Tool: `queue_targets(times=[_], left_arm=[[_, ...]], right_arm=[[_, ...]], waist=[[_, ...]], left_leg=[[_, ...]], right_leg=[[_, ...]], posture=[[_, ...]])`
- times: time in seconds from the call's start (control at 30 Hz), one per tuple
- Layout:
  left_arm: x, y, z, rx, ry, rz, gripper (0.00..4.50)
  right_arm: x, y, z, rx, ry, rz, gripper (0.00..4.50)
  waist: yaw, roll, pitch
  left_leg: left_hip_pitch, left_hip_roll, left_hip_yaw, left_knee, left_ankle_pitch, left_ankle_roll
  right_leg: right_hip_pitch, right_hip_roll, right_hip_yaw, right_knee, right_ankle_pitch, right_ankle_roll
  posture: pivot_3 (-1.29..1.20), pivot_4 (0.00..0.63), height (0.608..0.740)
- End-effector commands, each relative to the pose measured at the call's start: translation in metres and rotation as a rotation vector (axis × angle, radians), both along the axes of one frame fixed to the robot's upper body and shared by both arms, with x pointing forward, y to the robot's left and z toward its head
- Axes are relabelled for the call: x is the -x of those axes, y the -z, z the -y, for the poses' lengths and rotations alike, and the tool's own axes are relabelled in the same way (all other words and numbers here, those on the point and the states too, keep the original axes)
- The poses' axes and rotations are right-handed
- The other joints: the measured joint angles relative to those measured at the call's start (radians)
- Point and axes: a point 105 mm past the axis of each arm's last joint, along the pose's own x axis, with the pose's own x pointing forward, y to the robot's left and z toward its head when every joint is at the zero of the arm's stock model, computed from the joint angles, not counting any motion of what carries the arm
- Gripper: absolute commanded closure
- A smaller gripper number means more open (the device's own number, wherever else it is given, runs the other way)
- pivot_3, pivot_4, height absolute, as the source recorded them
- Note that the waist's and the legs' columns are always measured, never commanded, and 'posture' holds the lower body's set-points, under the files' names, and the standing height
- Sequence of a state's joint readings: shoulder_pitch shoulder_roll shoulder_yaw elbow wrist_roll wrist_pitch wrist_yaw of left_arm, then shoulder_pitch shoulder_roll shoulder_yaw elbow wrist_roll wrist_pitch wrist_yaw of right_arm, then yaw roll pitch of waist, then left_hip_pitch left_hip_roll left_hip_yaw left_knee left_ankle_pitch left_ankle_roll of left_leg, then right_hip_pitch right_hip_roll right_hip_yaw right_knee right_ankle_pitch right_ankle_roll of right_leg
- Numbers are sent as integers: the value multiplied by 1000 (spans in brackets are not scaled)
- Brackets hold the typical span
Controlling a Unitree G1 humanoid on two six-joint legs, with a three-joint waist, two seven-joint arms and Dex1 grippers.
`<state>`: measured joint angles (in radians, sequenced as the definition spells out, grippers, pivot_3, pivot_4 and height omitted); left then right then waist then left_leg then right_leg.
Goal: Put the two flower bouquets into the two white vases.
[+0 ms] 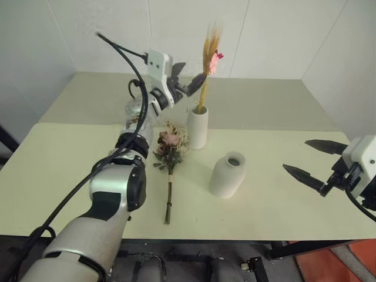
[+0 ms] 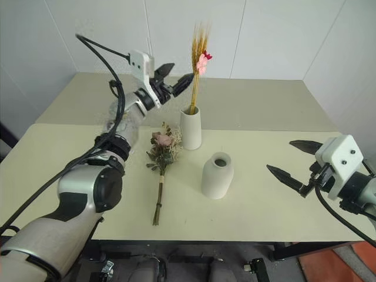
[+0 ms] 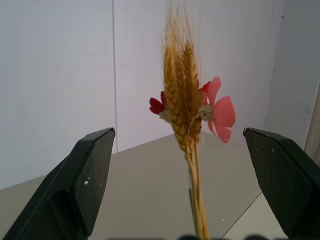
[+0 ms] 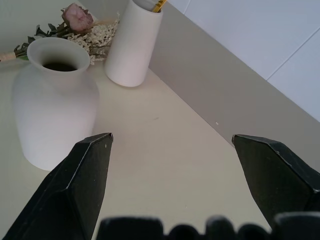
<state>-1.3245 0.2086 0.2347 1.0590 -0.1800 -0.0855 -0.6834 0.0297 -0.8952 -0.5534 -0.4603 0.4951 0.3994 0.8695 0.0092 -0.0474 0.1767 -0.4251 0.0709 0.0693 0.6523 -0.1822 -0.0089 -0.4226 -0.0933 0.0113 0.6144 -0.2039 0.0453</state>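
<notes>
Left wrist view shows my left gripper (image 3: 185,190) spread wide, the wheat bunch (image 3: 186,115) standing free between the fingers and touching neither. From the head camera the bunch's stems sit in the tall vase (image 1: 198,126), its ears and small red-pink bloom rising well above the rim, leaning slightly. My left fingers (image 1: 197,82) are just beside the stalks, up high. That bouquet looks placed, so I judge the step in hand is drawing clear without upsetting it.

To do that well I should pull the left hand back along its own line, keeping the fingers apart so no tip snags the ears or bloom; a sideways brush could tip the light bunch or rock the narrow vase.

The rose bunch (image 1: 170,154) lies flat on the table (image 1: 70,158), blooms near the tall vase's foot, stems pointing toward me. The round vase (image 1: 228,174) stands empty, near it on my right side. My right gripper (image 1: 314,160) hovers wide open and empty, apart from that vase.
</notes>
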Motion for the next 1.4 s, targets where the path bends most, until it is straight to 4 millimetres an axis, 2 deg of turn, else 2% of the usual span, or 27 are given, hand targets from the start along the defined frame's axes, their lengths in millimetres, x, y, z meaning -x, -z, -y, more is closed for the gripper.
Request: queue_targets(times=[0.03, 0.17, 0.23, 0.33, 0.53, 0.63, 0.73, 0.9, 1.03, 1.17, 1.3, 1.4], left_arm=[[0, -12, -26, -7, -168, -92, 34], [20, -3, -67, -84, -451, -228, 34], [39, 9, -85, -135, -503, -310, 34], [69, 30, -88, -248, -475, -427, 34], [110, 47, -73, -387, -366, -578, 34], [113, 64, -70, -514, -309, -656, 34], [127, 75, -62, -670, -175, -729, 34], [140, 93, -62, -750, -75, -919, 34], [146, 107, -51, -745, -8, -1043, 34], [143, 125, -50, -707, -22, -1177, 34], [133, 139, -44, -669, -60, -1254, 34], [127, 140, -37, -626, -56, -1287, 34]], right_arm=[[-1, -10, -2, 25, -34, 4, 0], [2, -10, 0, 50, -73, -35, 0], [3, -12, 5, 66, -87, -46, 0], [4, -16, 13, 86, -107, -64, 0], [-3, -20, 29, 153, -114, -94, 0], [-7, -23, 31, 157, -118, -93, 0], [-12, -22, 30, 158, -115, -86, 0], [-14, -22, 32, 154, -98, -93, 0], [-13, -28, 34, 160, -86, -85, 0], [-11, -32, 38, 175, -73, -85, 0], [-10, -34, 39, 170, -49, -73, 0], [-7, -33, 39, 161, -38, -68, 0]], waist=[[-2, 0, 0], [-13, 0, 0], [-14, 0, 0], [-21, 0, 0], [-16, 0, 0], [-22, 0, 0], [-27, 1, 0], [-22, 1, 0], [-14, 1, 0], [-9, 1, 0], [-6, 1, 0], [-1, 1, 0]], left_leg=[[0, 0, 0, 0, 0, 0], [0, 0, -1, 0, 0, 0], [0, 0, -2, 0, 0, 0], [1, 0, -2, 0, 0, 0], [2, -1, -3, 6, 0, 0], [3, -1, -3, 6, 0, 0], [4, -1, -4, 6, 0, 0], [3, -1, -4, 6, 0, 0], [3, -1, -4, 6, 0, 0], [3, -2, -4, 6, 0, 0], [3, -2, -4, 6, 0, 0], [3, -2, -4, 6, 0, 0]], right_leg=[[0, 0, 0, 0, 0, 0], [-1, 0, 1, 2, 0, 0], [-1, 0, 1, 2, 1, -1], [-1, 0, 1, 4, 0, -1], [1, 0, 0, 9, -2, 1], [1, 0, 1, 10, -3, -1], [-1, 1, 2, 12, -3, -1], [-1, 0, 3, 12, -3, -1], [-1, 0, 2, 13, -3, -1], [-1, 0, 2, 12, -3, -2], [-1, 0, 2, 12, -3, -2], [-1, 0, 2, 12, -3, -3]], posture=[[0, 150, 740], [0, 150, 740], [0, 150, 740], [0, 150, 740], [0, 150, 740], [0, 150, 740], [0, 150, 740], [0, 150, 740], [0, 150, 740], [0, 150, 740], [0, 150, 740], [0, 150, 740]])
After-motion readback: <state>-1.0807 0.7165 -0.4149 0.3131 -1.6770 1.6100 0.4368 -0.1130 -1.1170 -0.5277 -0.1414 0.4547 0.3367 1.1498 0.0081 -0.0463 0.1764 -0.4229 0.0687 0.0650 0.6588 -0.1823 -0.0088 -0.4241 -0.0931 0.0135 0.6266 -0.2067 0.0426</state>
